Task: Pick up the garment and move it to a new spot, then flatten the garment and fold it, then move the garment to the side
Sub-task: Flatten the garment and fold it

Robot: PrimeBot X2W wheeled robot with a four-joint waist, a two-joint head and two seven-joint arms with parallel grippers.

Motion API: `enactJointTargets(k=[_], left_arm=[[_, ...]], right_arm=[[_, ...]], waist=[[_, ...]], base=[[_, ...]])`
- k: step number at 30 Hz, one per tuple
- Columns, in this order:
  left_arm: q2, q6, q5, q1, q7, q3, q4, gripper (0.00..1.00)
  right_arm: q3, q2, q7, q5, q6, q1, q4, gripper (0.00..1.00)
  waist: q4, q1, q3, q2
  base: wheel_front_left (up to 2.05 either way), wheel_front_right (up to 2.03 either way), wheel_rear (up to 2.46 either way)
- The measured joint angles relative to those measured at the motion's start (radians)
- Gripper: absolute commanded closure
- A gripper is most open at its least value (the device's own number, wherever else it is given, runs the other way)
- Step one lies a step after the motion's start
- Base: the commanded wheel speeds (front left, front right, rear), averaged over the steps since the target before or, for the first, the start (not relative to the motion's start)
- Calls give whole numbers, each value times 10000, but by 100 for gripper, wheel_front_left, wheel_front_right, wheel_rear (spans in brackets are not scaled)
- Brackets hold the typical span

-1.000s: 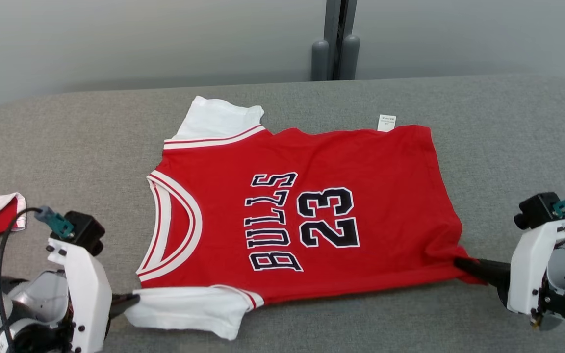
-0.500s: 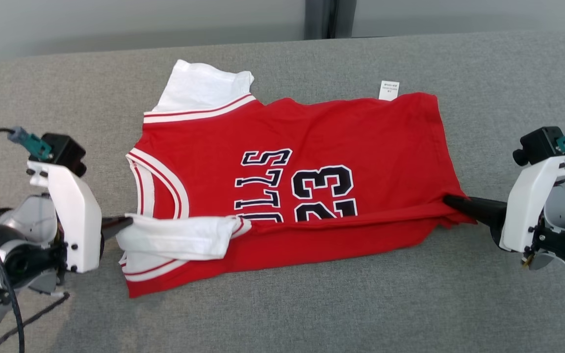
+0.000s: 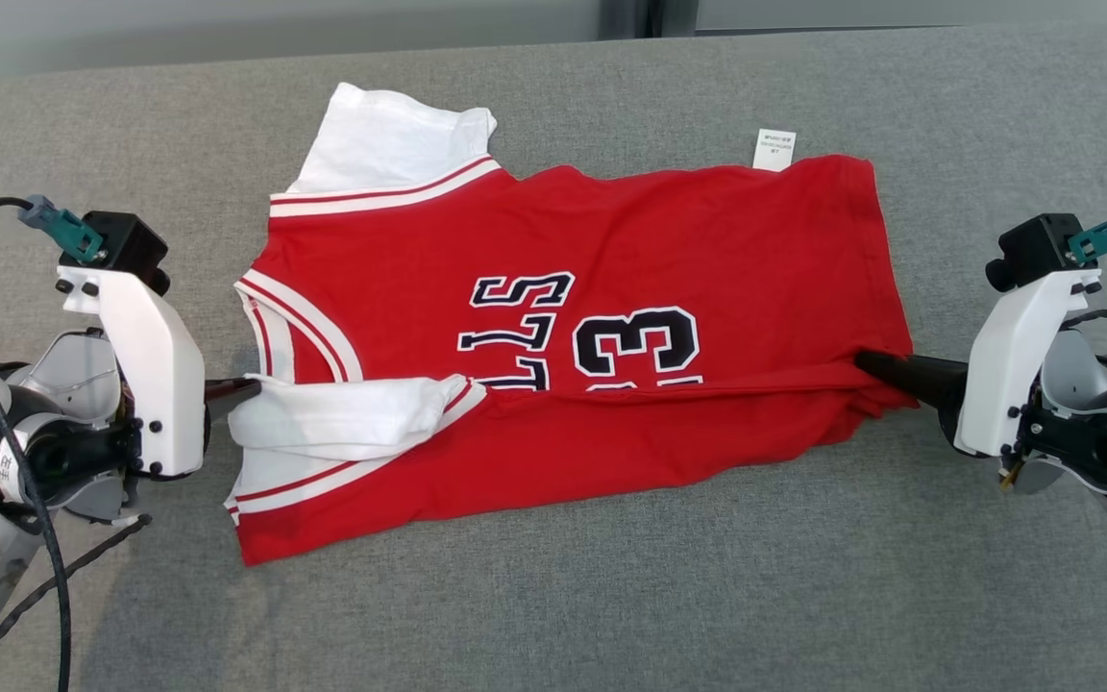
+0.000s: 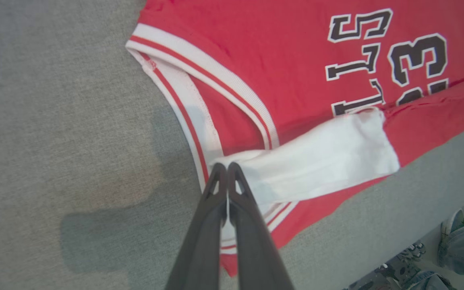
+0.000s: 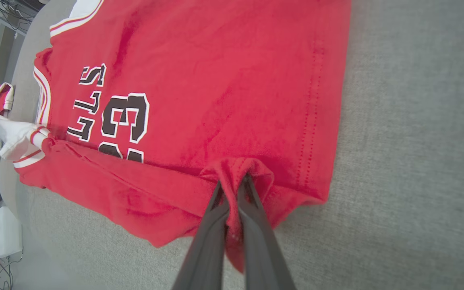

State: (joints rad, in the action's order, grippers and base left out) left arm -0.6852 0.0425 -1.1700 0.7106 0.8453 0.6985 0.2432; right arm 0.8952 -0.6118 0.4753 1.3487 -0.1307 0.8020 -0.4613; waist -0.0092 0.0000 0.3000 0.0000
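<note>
The jersey (image 3: 611,250) lies spread near the middle of the grey bench (image 3: 611,596), neck toward the robot's left and hem toward its right. It is soft red knit with striped red-and-white trim at the neck, short white sleeves, and black lettering and a number outlined in white. Its near long edge is turned up over the front along a straight crease, hiding the lower part of the print. A small white label (image 3: 774,149) sticks out at the far edge. The left gripper (image 3: 244,389) has its jaws clenched on the near sleeve (image 3: 342,423). The right gripper (image 3: 869,365) has its jaws grasping a bunched pinch of the red hem. The bench cover is a coarse, felt-like weave.
</note>
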Motion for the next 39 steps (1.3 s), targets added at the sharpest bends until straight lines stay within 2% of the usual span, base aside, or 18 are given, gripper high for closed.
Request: enactJointTargets(k=[8,28,29,30,31,32,33,34,39], left_arm=[[357,-259,146,214,-286,84,721,100],[734,-688,428,775,-840,123,1831,100],[757,-688,462,775,-965,115,1885,100],[773,-692,506,776,-1034,115,1944,100],[802,-704,522,778,-1068,117,2021,75],[846,-742,523,779,-1078,134,2096,35],[886,-765,525,780,-1085,150,2167,35],[918,-769,529,780,-1114,157,2220,0],[965,-811,617,783,-1413,155,2387,0]], right_arm=[[-155,295,50,-232,0,38,-416,100],[-499,686,-267,-1110,0,428,-815,100],[-506,708,-259,-1131,0,442,-849,95],[-518,732,-255,-1141,0,451,-888,77],[-529,754,-255,-1147,0,452,-926,63],[-541,765,-259,-1168,0,451,-959,21],[-554,780,-270,-1193,0,451,-976,21],[-564,800,-276,-1204,0,449,-980,0],[-700,815,-755,-1377,0,398,-878,0]], waist=[[9,0,-13,0],[26,0,111,0],[27,0,97,0],[26,0,79,0],[25,1,59,0],[25,0,35,0],[26,0,7,0],[27,0,-25,0],[34,1,-230,0]], base=[[0,0,0],[0,0,0],[0,0,0],[0,0,0],[0,0,0],[0,0,0],[0,0,0],[0,0,0],[0,0,0]])
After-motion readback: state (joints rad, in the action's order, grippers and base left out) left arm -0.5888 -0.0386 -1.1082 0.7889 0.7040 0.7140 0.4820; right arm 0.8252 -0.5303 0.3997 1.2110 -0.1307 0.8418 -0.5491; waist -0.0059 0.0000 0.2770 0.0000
